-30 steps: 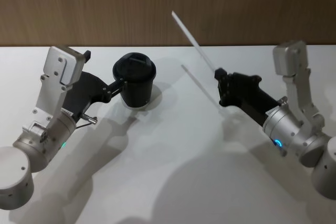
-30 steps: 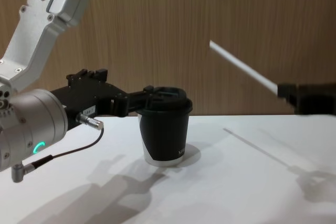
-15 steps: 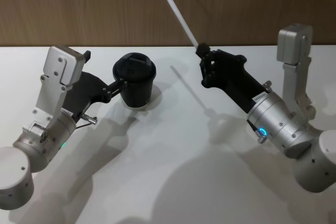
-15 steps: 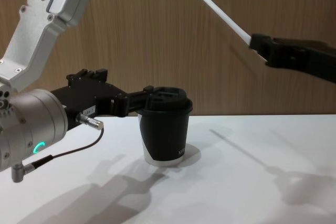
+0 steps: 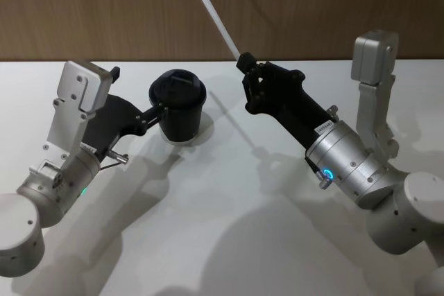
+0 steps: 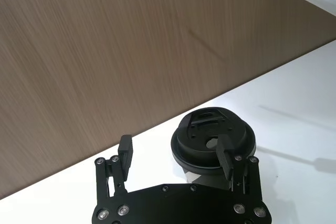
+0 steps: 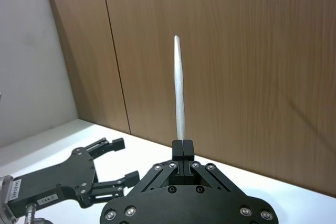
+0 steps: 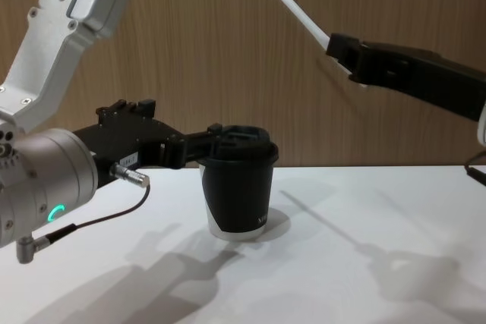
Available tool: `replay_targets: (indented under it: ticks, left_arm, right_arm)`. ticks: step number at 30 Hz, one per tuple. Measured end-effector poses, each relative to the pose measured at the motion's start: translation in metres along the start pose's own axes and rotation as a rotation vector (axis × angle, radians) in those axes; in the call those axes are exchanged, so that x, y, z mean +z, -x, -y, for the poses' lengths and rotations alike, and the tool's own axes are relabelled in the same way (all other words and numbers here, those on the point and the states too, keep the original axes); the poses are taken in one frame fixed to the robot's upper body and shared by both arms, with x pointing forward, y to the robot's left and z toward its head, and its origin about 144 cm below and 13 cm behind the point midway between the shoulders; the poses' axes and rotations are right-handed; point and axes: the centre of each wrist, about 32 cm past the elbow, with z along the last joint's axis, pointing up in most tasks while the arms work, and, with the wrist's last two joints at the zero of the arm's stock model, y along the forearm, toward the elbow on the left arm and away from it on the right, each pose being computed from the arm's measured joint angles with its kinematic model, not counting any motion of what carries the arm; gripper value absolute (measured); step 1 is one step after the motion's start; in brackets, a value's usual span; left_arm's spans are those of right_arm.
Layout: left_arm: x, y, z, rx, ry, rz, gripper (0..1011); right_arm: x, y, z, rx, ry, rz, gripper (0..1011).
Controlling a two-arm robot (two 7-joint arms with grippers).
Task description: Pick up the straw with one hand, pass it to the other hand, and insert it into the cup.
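Gripped straw [image 5: 211,8] nearer cup [image 5: 179,112], tip off-frame

Plain lab-like room, white table [image 5: 229,240], wood-panelled wall [image 5: 312,5]

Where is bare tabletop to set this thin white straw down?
Free: the white table between both arms, and the stretch right of the black lidded paper cup, beneath the right gripper shut on the straw. Crowded: the cup's left, where the open left gripper sits.

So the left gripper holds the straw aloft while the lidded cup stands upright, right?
No: the right gripper holds the straw aloft, jaws shut on it, as the head view shows. The left gripper sits open by the upright lidded cup.
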Motion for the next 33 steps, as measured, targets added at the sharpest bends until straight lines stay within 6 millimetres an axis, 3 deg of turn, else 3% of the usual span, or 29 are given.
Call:
replay_targets:
  ticks: [33]
  left_arm:
    - [0.031,-0.04,-0.013,-0.289,0.166,-0.363,1000]
  right_arm:
    - [-0.002,0.007,-0.005,0.022,-0.017,-0.024,0]
